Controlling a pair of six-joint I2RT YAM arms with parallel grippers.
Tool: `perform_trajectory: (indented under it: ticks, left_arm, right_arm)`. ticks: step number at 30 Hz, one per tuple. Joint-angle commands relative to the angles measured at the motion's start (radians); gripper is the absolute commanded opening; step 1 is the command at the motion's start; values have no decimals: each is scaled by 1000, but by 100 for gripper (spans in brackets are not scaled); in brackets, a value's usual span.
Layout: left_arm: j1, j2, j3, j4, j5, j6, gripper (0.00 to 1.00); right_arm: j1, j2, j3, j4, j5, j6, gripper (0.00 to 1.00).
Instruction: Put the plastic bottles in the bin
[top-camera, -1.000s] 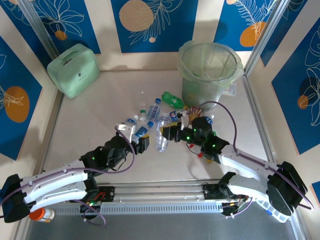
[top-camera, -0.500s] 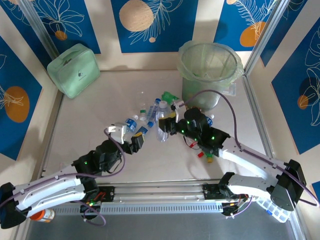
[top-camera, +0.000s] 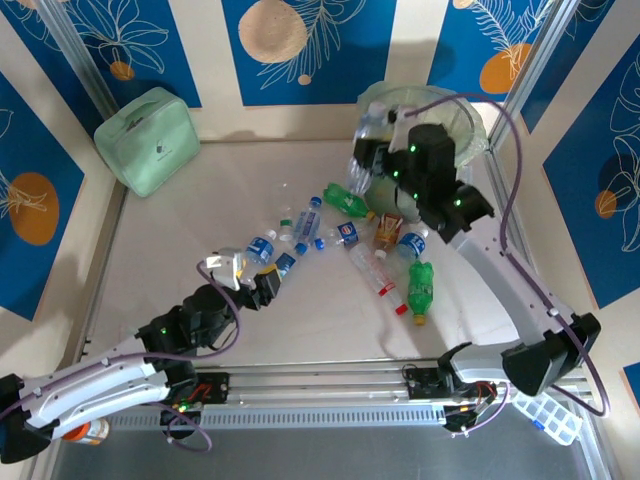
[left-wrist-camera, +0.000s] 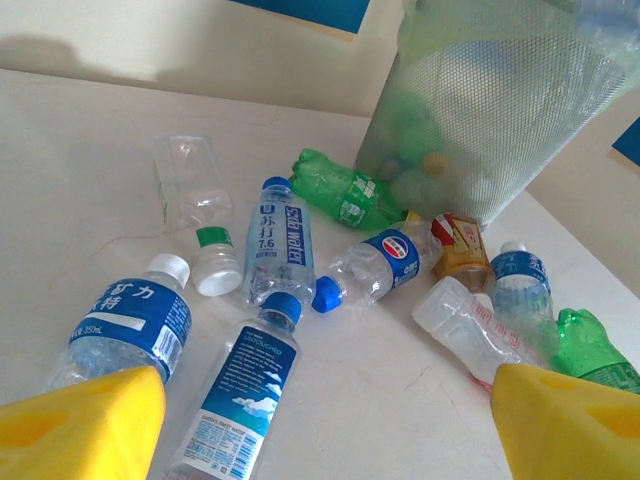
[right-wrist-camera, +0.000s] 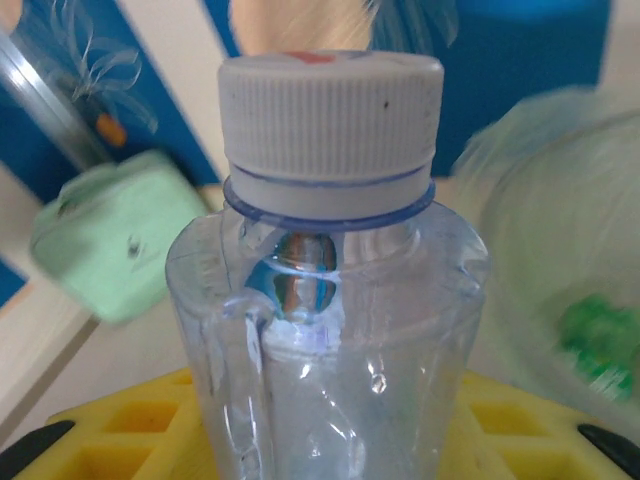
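Principal risk: the right gripper (top-camera: 374, 128) is clamped on a clear bottle (right-wrist-camera: 330, 290) and holds it high at the near-left rim of the bin (top-camera: 478, 132). From the top view I cannot confirm that the bottle is fully over the opening. A release here could strike the rim or the loose liner bag (left-wrist-camera: 600, 25) and fall outside. The pads hold the crumpled, slick body below the shoulder, so a slip is possible (the background in the right wrist view is blurred, so clearance cannot be judged from it). Second risk: the left gripper (left-wrist-camera: 322, 425), jaws wide and empty, is well above the table, pointing toward the loose bottles (top-camera: 340, 235) crowded on the table (top-camera: 180, 230). Closing down among them could catch two at once or set round ones rolling. Condition of items: the held bottle is transparent, dented and apparently empty, with a ribbed white cap on. The rest lie on their sides in front of the bin. Several are blue-labelled bottles (left-wrist-camera: 280, 235), one green bottle (top-camera: 345, 198) lies near the bin's foot, a second green bottle (top-camera: 422, 287) lies nearer the arms, and a red-orange labelled bottle (left-wrist-camera: 460, 245) is just beside the bin. Green shapes show through the bin wall, inside.
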Motion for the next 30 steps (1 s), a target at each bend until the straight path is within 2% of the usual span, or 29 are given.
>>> perform_trajectory:
  ticks: [1, 8, 14, 16, 22, 24, 30]
  left_arm:
    - [6, 4, -3, 2, -3, -12, 84]
    - [6, 5, 0, 4, 6, -7, 84]
    - [6, 12, 6, -1, 6, -5, 85]
    - [6, 8, 9, -11, 0, -7, 85]
    - [6, 2, 6, -10, 0, -9, 85]
    - [6, 10, 10, -13, 0, -10, 85]
    - [6, 16, 12, -16, -1, -11, 85]
  right_arm:
    - [-77, 60, 124, -54, -35, 5, 46]
    - [-232, 216, 350, -137, -26, 33, 46]
    - [-311, 397, 562, -347, 51, 61, 47]
    - [-339, 463, 632, -428, 39, 78, 46]
    - [-366, 600, 759, -602, -1, 75, 46]
    - [-371, 642, 794, -655, 20, 86, 46]
    - [-397, 792, 917, -789, -47, 95, 47]
